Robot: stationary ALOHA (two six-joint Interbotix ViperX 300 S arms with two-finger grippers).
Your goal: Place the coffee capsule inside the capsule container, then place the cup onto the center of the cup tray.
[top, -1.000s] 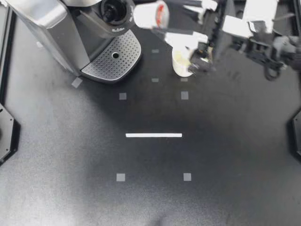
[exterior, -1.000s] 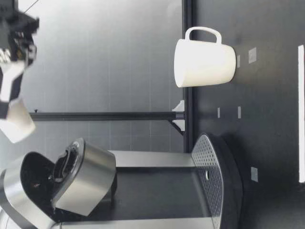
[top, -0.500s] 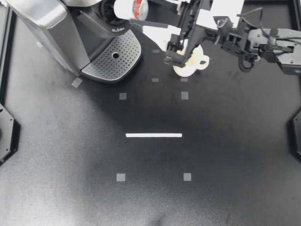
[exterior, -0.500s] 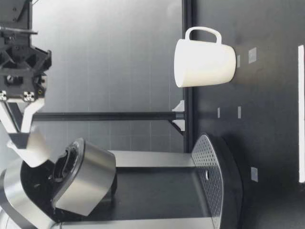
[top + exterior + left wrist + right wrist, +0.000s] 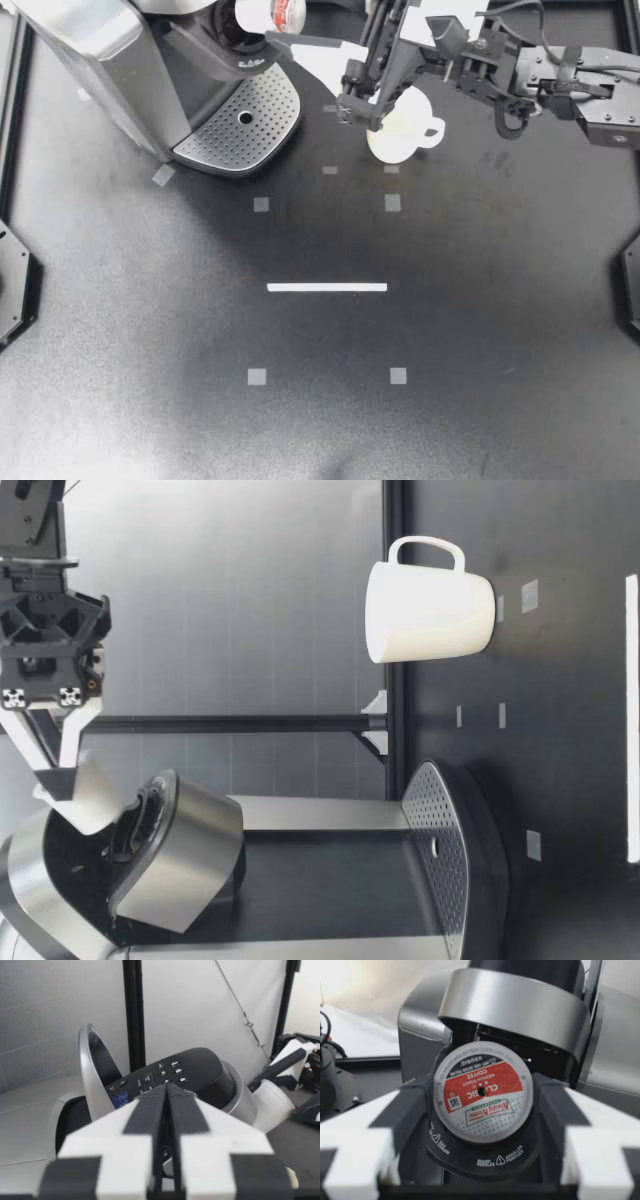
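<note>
My right hand [image 5: 268, 22] comes in from the right side and reaches over the coffee machine [image 5: 110, 60] at the far edge of the counter [image 5: 450, 330]. It is clenched on the coffee capsule [image 5: 285, 12]. In the right wrist view the 2 fingers [image 5: 407, 1110] press the capsule [image 5: 482, 1092] from both sides, and its red and white foil top faces the camera. Just behind it is the black ring of the capsule container [image 5: 485, 1160], under the raised silver lid [image 5: 515, 1005].

From the low view, the right hand [image 5: 70, 780] holds the capsule [image 5: 90, 795] tilted at the mouth of the open container [image 5: 75, 860], beside the raised lid [image 5: 180, 860]. I cannot tell if the capsule already touches the ring.

The cup [image 5: 400, 135] is white and stands upright on the counter, partly under my right arm, with its handle toward the right side. It is beside the machine and apart from the cup tray [image 5: 240, 125], which is a perforated plate at the machine's foot. The low view also shows the cup [image 5: 430, 610] standing on the counter, not on the tray [image 5: 440, 850].

My left hand [image 5: 166, 1095] is seen only in its own wrist view. Its fingers [image 5: 147, 1115] are pressed together with nothing between them, and it is up by the machine's button panel [image 5: 165, 1072].

A white tape line [image 5: 327, 287] lies in the middle of the counter.
</note>
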